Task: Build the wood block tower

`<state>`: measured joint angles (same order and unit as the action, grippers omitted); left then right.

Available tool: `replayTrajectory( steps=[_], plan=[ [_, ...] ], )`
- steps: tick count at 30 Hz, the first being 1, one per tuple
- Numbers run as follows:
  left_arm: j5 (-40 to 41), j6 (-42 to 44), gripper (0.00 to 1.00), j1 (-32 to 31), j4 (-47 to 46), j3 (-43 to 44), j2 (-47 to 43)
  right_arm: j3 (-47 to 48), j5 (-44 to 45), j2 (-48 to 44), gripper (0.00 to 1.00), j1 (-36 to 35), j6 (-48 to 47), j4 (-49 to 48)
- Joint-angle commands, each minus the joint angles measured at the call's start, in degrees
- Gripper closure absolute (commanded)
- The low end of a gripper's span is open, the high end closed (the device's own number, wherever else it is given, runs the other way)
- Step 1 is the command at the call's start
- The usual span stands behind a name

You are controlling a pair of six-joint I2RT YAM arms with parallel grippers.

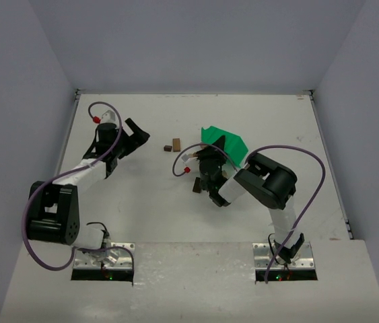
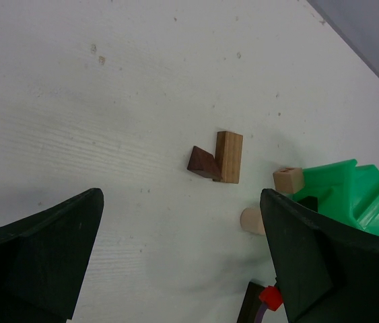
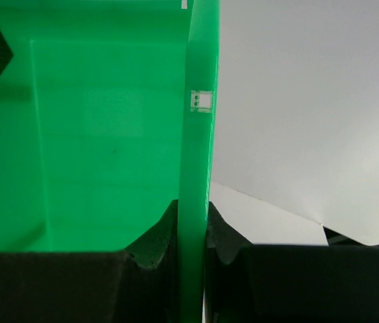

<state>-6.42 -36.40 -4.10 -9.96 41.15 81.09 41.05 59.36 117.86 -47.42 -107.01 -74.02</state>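
**Top external view.** The left gripper (image 1: 137,139) hangs over the table (image 1: 176,222) at centre left with its jaws spread and nothing between them. The right gripper (image 1: 211,161) sits at the near edge of the green bin (image 1: 226,140), just right of centre; the bin appears tipped. No tower stands yet. A dark wedge (image 1: 167,148) and a tan rectangular block (image 1: 176,143) lie touching between the two grippers. A further dark block (image 1: 194,187) lies just below the right gripper.

**Left wrist view.** The left fingers (image 2: 34,262) frame the lower corners, wide apart and holding nothing. The wedge and the tan rectangular block rest at centre frame. A tan cube (image 2: 288,180) touches the bin at right, and a pale cylinder (image 2: 252,221) lies just below it.

**Right wrist view.** The right fingers (image 3: 155,249) are pinched on the bin's thin wall, which runs vertically between the pads. A dark block shows at the upper left of the bin.

**Step in hand (judgement).** The blocks look to be getting emptied or cleared from the bin, and stacking has not begun. The next move calls for releasing the bin away from the loose pieces. The empty left gripper would then lower over one block, probably the tan rectangular one, as a base.
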Motion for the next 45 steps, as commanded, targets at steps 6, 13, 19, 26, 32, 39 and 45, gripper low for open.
replayTrajectory(
  steps=[6,13,19,26,32,39,45],
  plan=[
    [1.14,1.19,0.0,-0.21,0.17,0.02,-4.38,4.5,-0.8,-1.64,0.95,-0.05,-4.03,-20.73],
    [1.55,1.71,0.0,-0.21,1.16,-0.33,-6.19,4.4,1.89,-3.15,0.95,1.25,-0.36,-20.23],
    [1.83,1.96,0.0,-0.21,1.42,-0.98,-9.02,3.85,3.41,-5.5,0.95,4.02,3.09,-20.27],
    [-1.86,2.98,0.0,-0.21,0.62,-0.96,-9.11,2.17,7.95,-12.68,0.95,8.38,24.17,-9.33],
    [-1.75,3.18,0.0,-0.21,0.66,-0.74,-9.08,9.89,-6.31,-27.29,0.97,12.08,96.78,66.94],
    [-3.35,3.51,0.0,-0.21,1.13,-0.65,-9.61,5.4,-42.8,-42.31,0.98,18.64,110.89,77.01],
    [-3.14,3.73,0.0,-0.21,3.31,-1.55,-14.02,12.6,-47.68,-37.4,0.97,27.51,114.95,85.2]
  ],
)
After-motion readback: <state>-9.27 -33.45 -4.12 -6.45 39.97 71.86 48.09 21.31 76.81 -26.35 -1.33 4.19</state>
